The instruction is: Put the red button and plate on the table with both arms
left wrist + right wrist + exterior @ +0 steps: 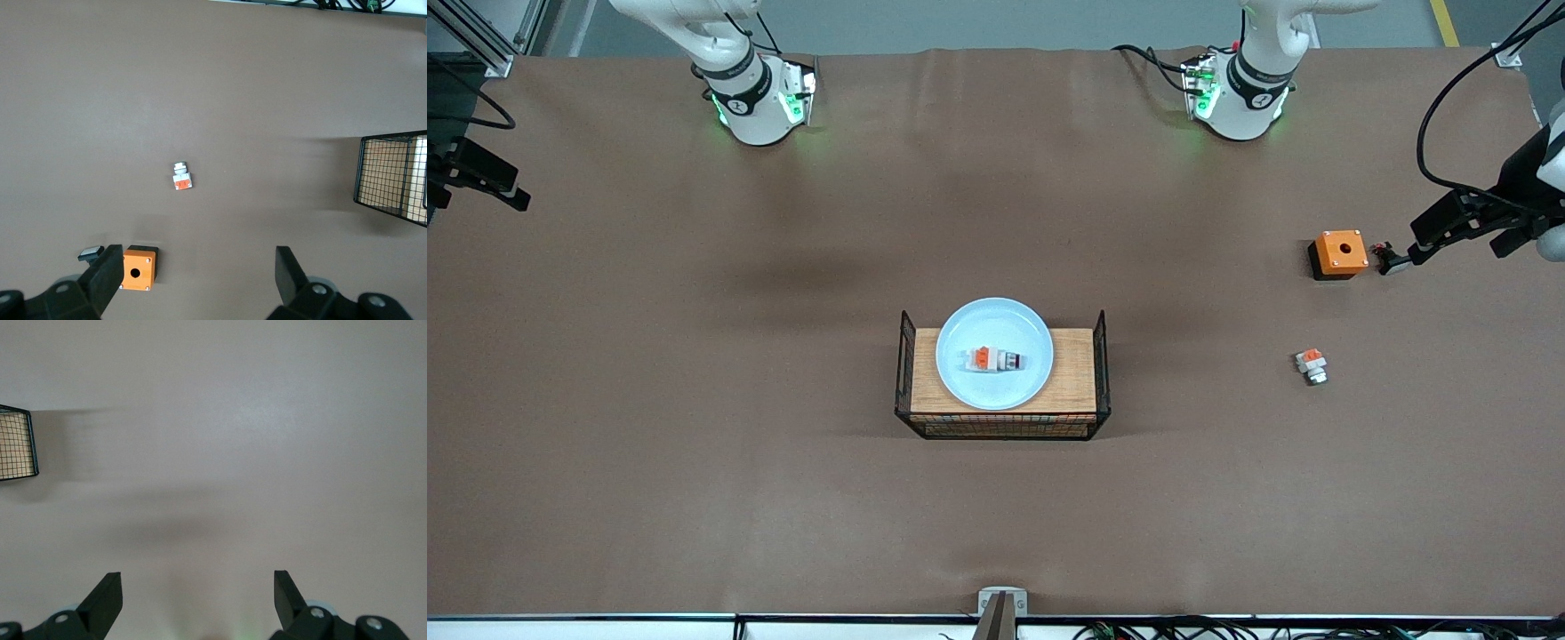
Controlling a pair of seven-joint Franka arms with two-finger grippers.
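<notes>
The pale-blue plate (960, 333) sits on the wooden top of a black wire rack (1073, 369) at the table's middle. The red button (994, 359) lies on its side in the plate. The brown table (783, 498) is bare around the rack. My left gripper (1467, 233) hangs open and empty, high over the table's left-arm end beside the orange box; in the left wrist view its jaws (198, 267) stand wide apart. My right gripper (471, 188) hangs open and empty over the right-arm end; in the right wrist view (197, 587) only bare table lies under it.
An orange box with a hole (1340, 253) (139, 268) sits toward the left arm's end, with a small grey-capped part (1392, 260) (90, 253) beside it. A white-orange part with a silvery tip (1312, 365) (181, 177) lies nearer the front camera. The rack's corner shows in both wrist views (390, 177) (17, 447).
</notes>
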